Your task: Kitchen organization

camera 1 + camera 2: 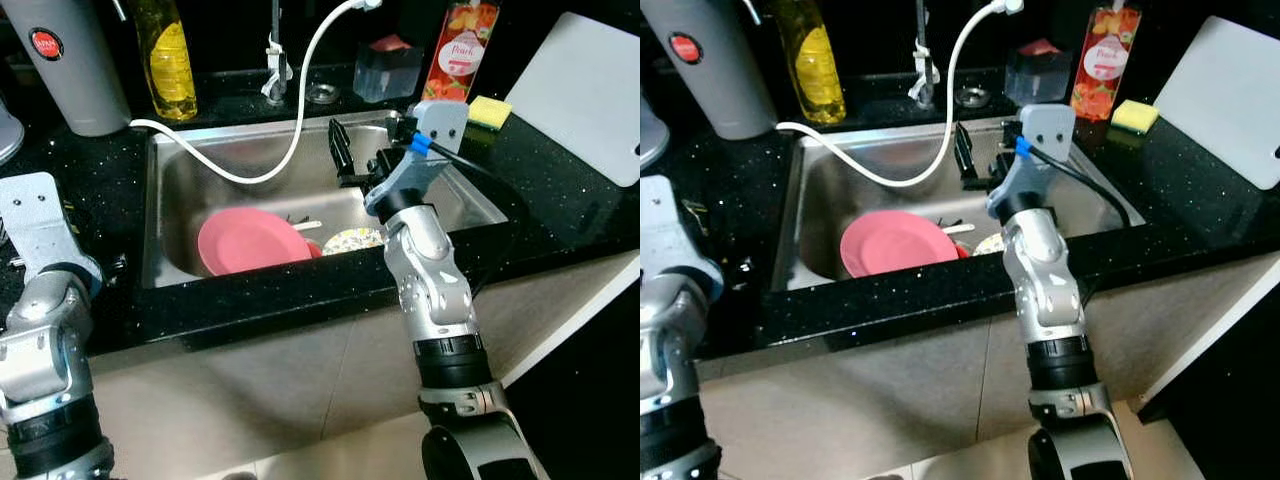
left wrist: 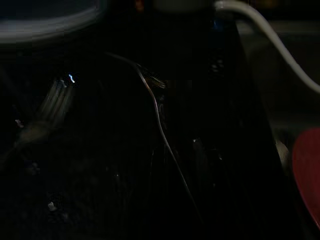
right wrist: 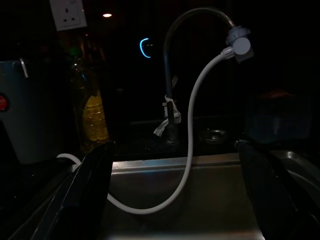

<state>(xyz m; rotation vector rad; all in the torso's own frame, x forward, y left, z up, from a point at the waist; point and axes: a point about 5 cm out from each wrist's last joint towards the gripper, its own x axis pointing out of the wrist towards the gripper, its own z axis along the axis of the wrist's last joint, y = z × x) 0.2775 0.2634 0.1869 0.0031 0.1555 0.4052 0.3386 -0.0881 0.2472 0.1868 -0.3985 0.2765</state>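
Dishes sit low in the sink [image 1: 175,190]: a pink plate [image 1: 250,240] beside a patterned plate [image 1: 352,240]. Right end effector [image 3: 175,190] hangs above them, fingers spread wide, holding nothing. Reaching down, it might snag the white hose [image 1: 290,130] and tug it.

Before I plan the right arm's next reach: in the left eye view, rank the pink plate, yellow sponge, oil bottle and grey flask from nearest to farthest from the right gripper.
1. Pink plate: in the sink, just left of and below the right gripper.
2. Yellow sponge: on the counter to its right; close to the plate's distance, so these two are hard to call.
3. Oil bottle: behind the sink, far left.
4. Grey flask: farthest left.
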